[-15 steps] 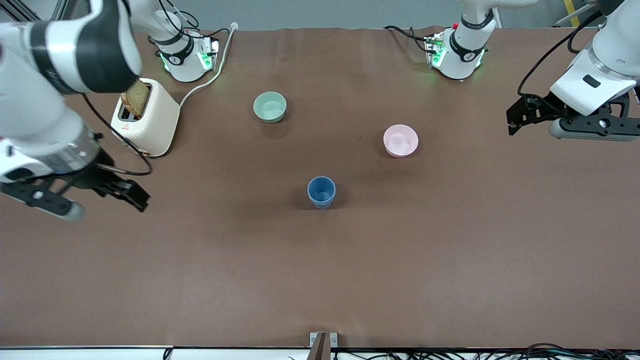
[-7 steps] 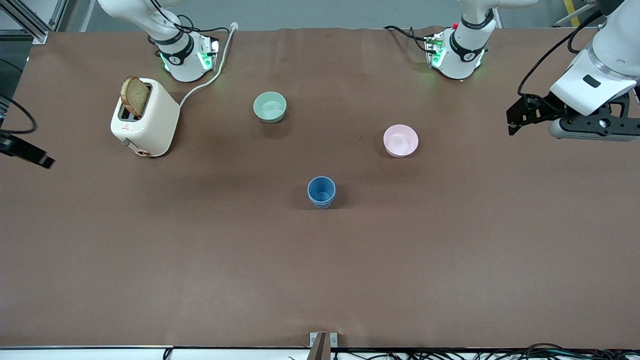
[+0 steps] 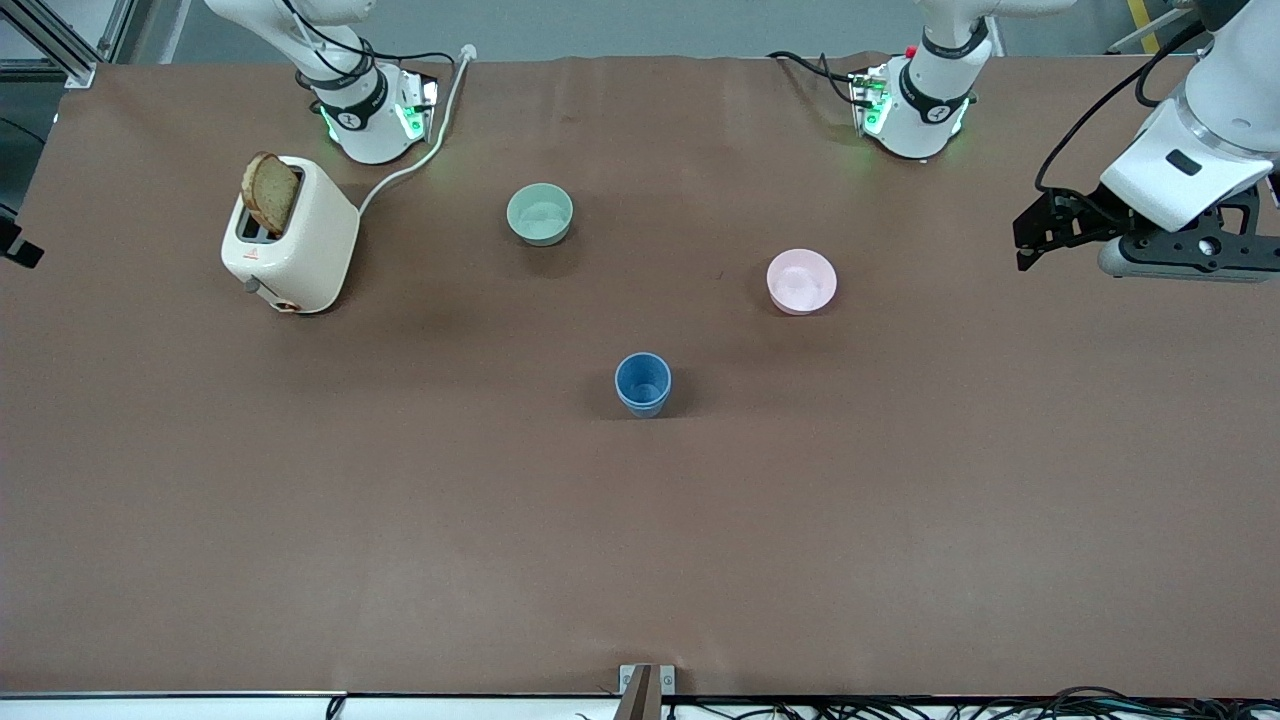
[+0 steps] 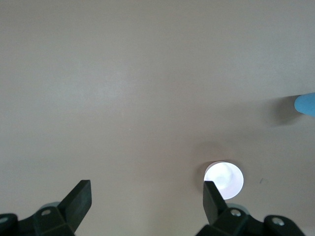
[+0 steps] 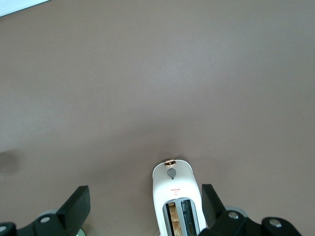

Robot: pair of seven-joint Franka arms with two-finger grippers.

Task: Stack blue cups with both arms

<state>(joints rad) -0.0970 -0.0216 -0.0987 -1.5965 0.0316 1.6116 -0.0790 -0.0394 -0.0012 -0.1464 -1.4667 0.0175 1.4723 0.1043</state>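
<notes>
From the front, the blue cups (image 3: 642,384) stand near the middle of the table (image 3: 640,550) as a single nested pair, nearer the camera than the mint-green bowl (image 3: 540,213) and the pink bowl (image 3: 801,281). The right arm, which a second ago reached high past the toaster (image 3: 290,236), has swung out almost beyond the table's edge, so the stack looks finished and released. The left tool (image 3: 1040,232) has not moved, hanging over the left arm's end of the table. In the left wrist view, the left tool (image 4: 145,199) has its fingers wide apart and empty, above the pink bowl (image 4: 224,179). In the right wrist view, the right tool (image 5: 145,204) is likewise spread and empty, over the toaster (image 5: 177,196).
</notes>
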